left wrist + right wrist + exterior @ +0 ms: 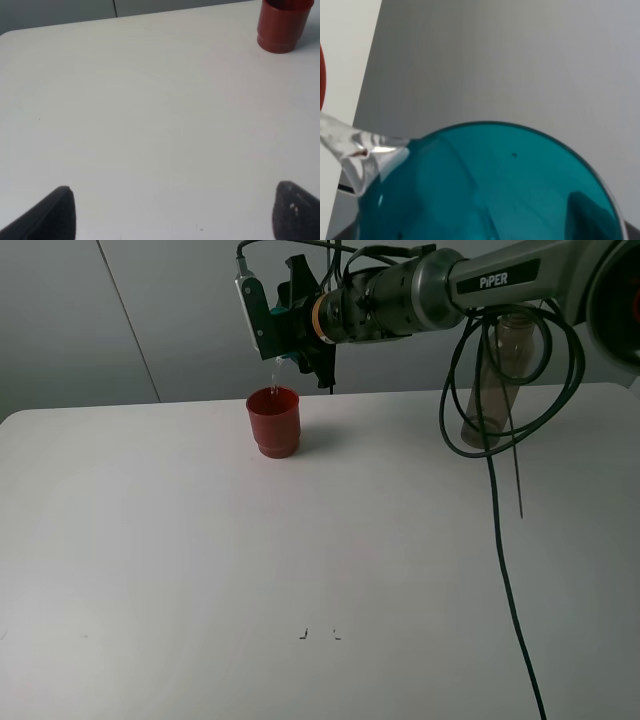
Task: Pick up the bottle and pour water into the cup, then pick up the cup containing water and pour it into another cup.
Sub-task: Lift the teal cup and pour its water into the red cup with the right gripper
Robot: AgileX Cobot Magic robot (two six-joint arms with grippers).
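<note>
My right gripper [280, 320] is shut on the teal cup [283, 312] and holds it tipped on its side above the red cup [273, 421]. A thin stream of water [275, 375] falls from the teal cup's rim into the red cup. In the right wrist view the teal cup [490, 185] fills the lower half of the frame, with water [355, 150] spilling over its rim. The smoky bottle [500, 380] stands upright at the back right, partly behind the right arm and its cables. My left gripper [172, 212] is open and empty, high over the bare table; the red cup [281, 25] is far from it.
The white table [300, 560] runs back to a grey wall. Black cables [500, 540] hang from the right arm down across the table's right side. Small dark marks [318, 634] sit near the front middle.
</note>
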